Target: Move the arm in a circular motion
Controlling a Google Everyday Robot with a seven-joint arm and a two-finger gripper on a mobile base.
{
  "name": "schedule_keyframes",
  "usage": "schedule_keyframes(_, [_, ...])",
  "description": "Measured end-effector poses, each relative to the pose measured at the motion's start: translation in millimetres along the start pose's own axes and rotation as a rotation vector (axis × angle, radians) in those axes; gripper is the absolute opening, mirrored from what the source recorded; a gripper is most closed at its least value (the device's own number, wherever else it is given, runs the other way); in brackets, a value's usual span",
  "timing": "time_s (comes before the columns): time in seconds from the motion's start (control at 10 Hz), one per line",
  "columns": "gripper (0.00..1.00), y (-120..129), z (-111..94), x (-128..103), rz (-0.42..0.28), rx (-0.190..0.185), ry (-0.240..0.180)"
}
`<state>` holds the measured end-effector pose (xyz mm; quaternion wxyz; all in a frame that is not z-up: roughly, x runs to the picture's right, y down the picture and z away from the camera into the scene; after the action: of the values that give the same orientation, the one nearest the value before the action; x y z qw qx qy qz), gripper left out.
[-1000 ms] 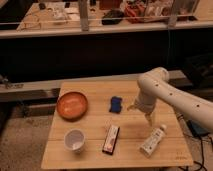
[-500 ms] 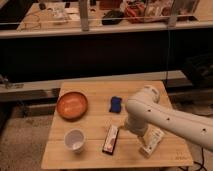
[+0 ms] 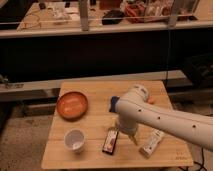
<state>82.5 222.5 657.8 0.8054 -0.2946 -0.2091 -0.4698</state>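
Note:
The arm (image 3: 165, 117), thick and white with small dark dots, reaches in from the lower right across the wooden table (image 3: 95, 159). Its rounded elbow joint (image 3: 131, 100) sits over the table's middle. Below the elbow the gripper (image 3: 128, 134) hangs down close to the tabletop, between a dark snack packet (image 3: 110, 141) and a white wrapped bar (image 3: 151, 143). It holds nothing that I can see.
An orange bowl (image 3: 72, 105) lies at the table's back left and a white cup (image 3: 75, 140) at the front left. A blue object (image 3: 114, 103) peeks out from behind the elbow. A dark railing and cluttered benches run behind the table.
The arm has swung left and toward the table's front. Its elbow now covers the right part of the blue object, and the gripper has moved from above the white bar toward the dark packet.

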Motion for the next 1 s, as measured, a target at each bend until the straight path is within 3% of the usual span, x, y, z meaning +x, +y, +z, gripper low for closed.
schedule_keyframes(0.5, [0.80,-9.4,-2.9,1.3,-0.035,0.030,-0.019])
schedule_keyframes(1.0, [0.80,-10.7,-2.8,0.8,-0.039,0.031,-0.021])
